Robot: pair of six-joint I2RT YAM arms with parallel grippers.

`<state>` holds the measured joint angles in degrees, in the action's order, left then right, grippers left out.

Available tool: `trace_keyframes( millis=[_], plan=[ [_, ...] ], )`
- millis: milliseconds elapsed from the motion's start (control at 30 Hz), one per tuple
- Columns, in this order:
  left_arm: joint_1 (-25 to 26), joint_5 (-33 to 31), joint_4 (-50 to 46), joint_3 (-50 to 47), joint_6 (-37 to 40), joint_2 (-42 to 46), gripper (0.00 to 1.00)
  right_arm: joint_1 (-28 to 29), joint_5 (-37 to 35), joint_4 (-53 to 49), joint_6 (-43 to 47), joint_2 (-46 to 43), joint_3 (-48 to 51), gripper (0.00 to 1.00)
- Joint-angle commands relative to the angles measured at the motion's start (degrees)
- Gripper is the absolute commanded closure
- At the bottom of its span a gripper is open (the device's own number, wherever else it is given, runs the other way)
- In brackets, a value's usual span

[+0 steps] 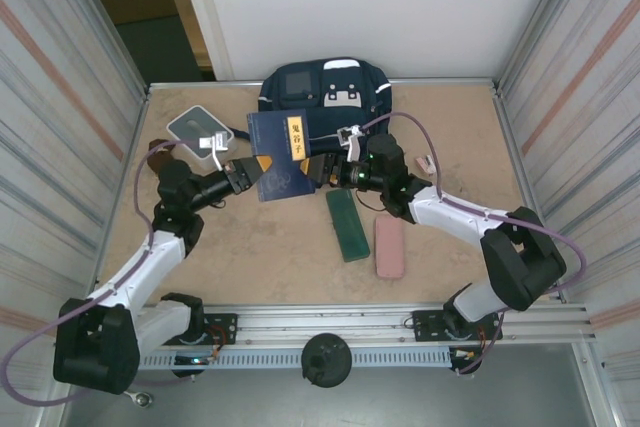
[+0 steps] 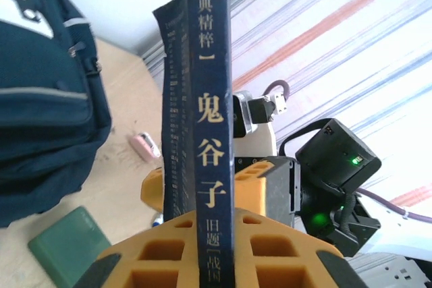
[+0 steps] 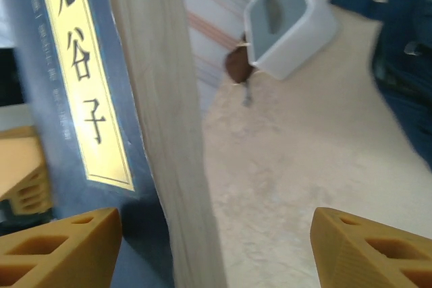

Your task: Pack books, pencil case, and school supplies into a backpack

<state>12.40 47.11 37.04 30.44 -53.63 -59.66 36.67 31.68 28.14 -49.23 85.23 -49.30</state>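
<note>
The left arm [image 1: 150, 257] rises from its base with the elbow bent and the wrist turned toward the centre. The left gripper [image 1: 260, 165] is clamped on one edge of a dark-blue book [image 1: 280, 152]. Opposite, the right arm [image 1: 465, 215] stretches leftward. The right gripper [image 1: 320, 171] has its orange fingers [image 3: 61, 247] spread wide, one on either side of the book's other edge.

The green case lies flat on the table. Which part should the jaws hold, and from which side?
Hold the green case across its narrow width, near the middle, coming down from above. It lies flat, long and slim, both long edges are free, and the pink case lies apart on its right.
</note>
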Motion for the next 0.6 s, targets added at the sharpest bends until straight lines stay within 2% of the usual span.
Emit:
trace_keyframes(
  millis=[0,67,133,167,267,333,400,500,567],
  plan=[
    [1.46,2.89,5.94,2.86,0.44,-1.23,1.00,-0.01,6.94,9.90,-2.34,-0.92,1.40,0.25],
    [2.21,2.84,7.82,2.96,-0.95,-2.73,1.00,0.04,8.39,14.20,-4.76,-0.42,1.49,0.26],
    [3.11,2.88,9.76,2.85,-1.47,-4.44,1.00,0.00,9.86,18.36,-6.86,0.14,1.74,0.31],
    [3.45,2.74,9.81,2.96,-1.56,-5.32,1.00,-0.16,9.95,19.80,-7.78,0.32,1.96,0.37],
    [3.58,1.34,9.63,3.05,-2.29,-6.81,1.00,-1.71,9.28,22.96,-10.79,0.33,3.11,0.69],
    [3.75,0.11,7.50,3.21,-0.62,-7.37,1.00,-2.96,8.82,24.92,-11.91,-0.30,4.81,0.86],
    [4.06,-1.60,1.95,4.19,2.45,-7.71,0.90,-4.21,7.70,23.49,-11.67,-1.42,6.06,0.99],
    [4.94,-6.42,-9.61,6.48,8.65,-7.92,0.61,-6.67,6.33,16.99,-10.33,-4.00,6.82,1.00],
    [5.88,-11.59,-19.09,8.96,14.35,-8.38,0.49,-8.54,5.00,8.55,-6.81,-6.67,6.55,1.00]
  ],
)
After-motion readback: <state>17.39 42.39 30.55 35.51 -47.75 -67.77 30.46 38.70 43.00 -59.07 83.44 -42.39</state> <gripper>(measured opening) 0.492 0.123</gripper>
